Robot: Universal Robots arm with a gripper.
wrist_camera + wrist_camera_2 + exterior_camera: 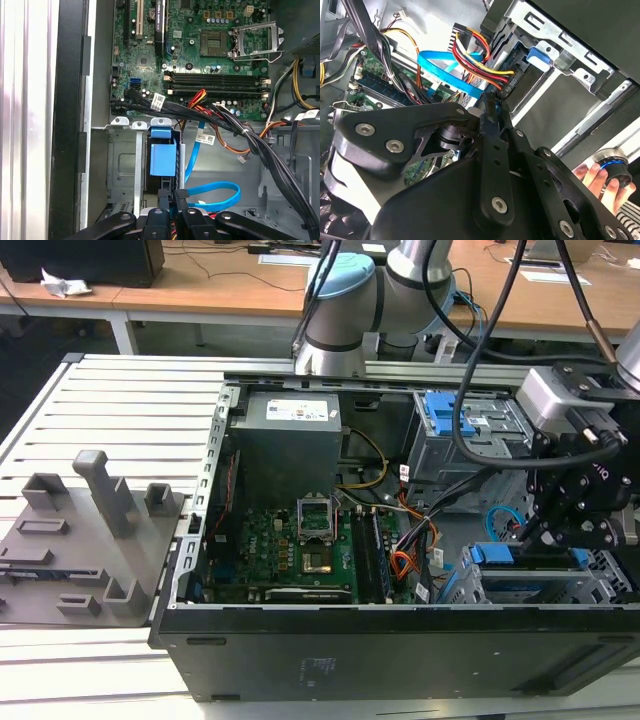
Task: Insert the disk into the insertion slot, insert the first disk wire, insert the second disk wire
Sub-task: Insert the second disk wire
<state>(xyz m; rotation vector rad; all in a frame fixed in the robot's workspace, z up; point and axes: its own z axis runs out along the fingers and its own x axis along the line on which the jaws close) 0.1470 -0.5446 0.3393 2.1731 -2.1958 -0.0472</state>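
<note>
**Q.** Disk (162, 160): where does it lie, and how does it look?

**A.** It sits inside the insertion slot (125, 165), the grey sheet-metal cage at about four o'clock of the open case in the exterior view. In the first wrist view it shows as a bright blue caddy face framed by the cage rails. The silver body is hidden.

**Q.** And around it?

**A.** The second disk wire (215, 192), a glossy light-blue cable, loops just beside the caddy. The first disk wire (480, 55), an orange-red bundle, runs to a dark plug near the cage mouth. The gripper (492, 100) hangs at that mouth with its fingers drawn narrow, almost together. They most likely pinch a plug.

**Q.** Which step is this, and what does it demand?

**A.** By judgement, the disk is home and the wiring is in hand. The plug should meet the socket square and be pressed straight along the drive's length. The orange-red bundle must stay clear of the fingers, since a snag could drag the other cable.
</note>
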